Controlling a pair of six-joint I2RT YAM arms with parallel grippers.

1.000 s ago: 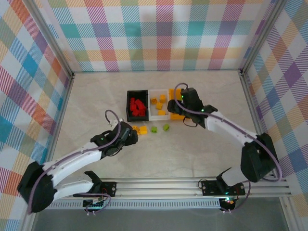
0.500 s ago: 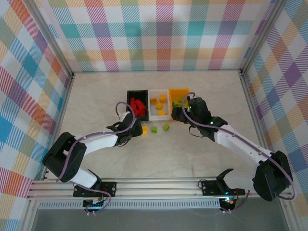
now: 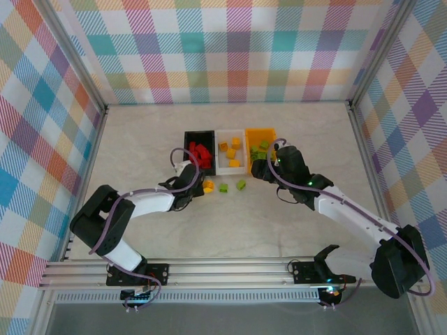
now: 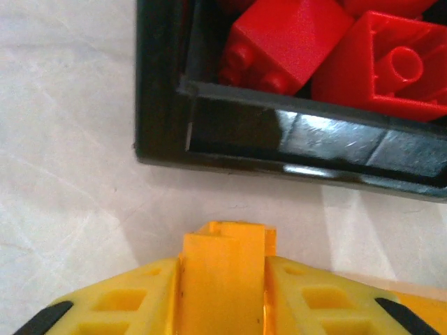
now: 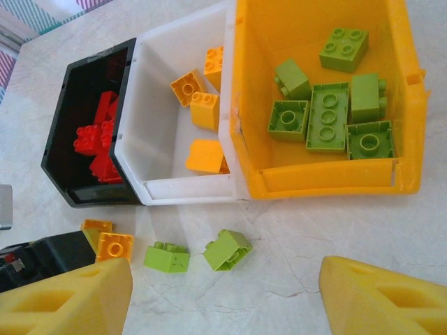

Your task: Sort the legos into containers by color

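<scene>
Two green bricks point(image 5: 167, 257) loose | left tool point(image 4: 222, 300) clamps orange brick point(image 4: 225, 251) | right tool point(image 5: 227, 293) open | next: lift to white bin point(image 5: 183, 188)

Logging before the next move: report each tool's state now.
Left tool: closed on a yellow-orange brick.
Right tool: open, holding nothing.

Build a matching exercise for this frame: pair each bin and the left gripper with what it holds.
Column one:
1. black bin
2. white bin
3. orange bin
4. left gripper

Column two:
A. green bricks
B. one yellow-orange brick, clamped between the fingers
C. red bricks
D. several yellow-orange bricks

Pairs: 1-C, 2-D, 3-A, 4-B
</scene>
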